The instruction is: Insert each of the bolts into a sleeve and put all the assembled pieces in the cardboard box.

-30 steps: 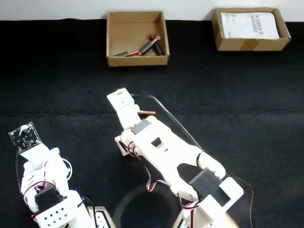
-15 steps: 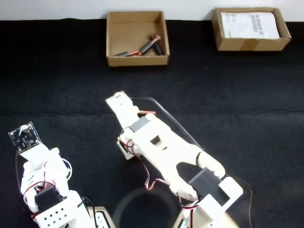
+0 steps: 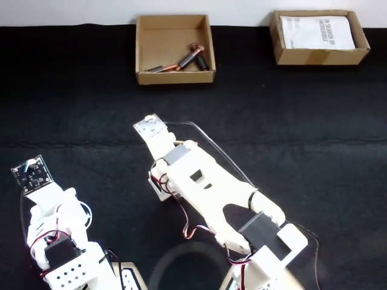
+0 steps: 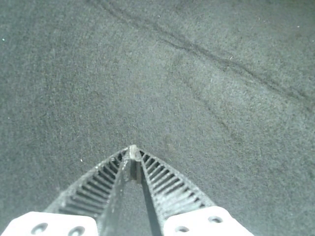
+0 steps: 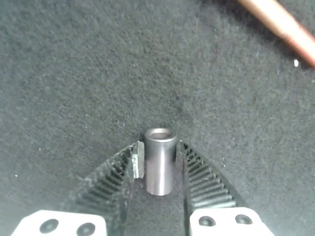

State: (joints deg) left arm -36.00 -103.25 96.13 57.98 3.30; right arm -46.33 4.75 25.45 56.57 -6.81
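The worktop is black and felt-like, with a few long creases. Along its far edge sits an open cardboard box and, well apart from it, a second box. A copper bolt lies flat on the bare surface.

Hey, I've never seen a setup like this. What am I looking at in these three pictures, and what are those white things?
These are two small white robot arms, the left arm and the right arm, at a table under black cloth. The overhead picture comes from a fixed camera; the other two come from cameras on each arm's wrist. The right arm's fingers are open around a short grey metal sleeve, with a copper-coloured bolt lying on the cloth nearby. The left arm's fingers are shut on nothing. At the far edge, an open cardboard box holds a few assembled pieces; a second cardboard box holds a printed sheet.
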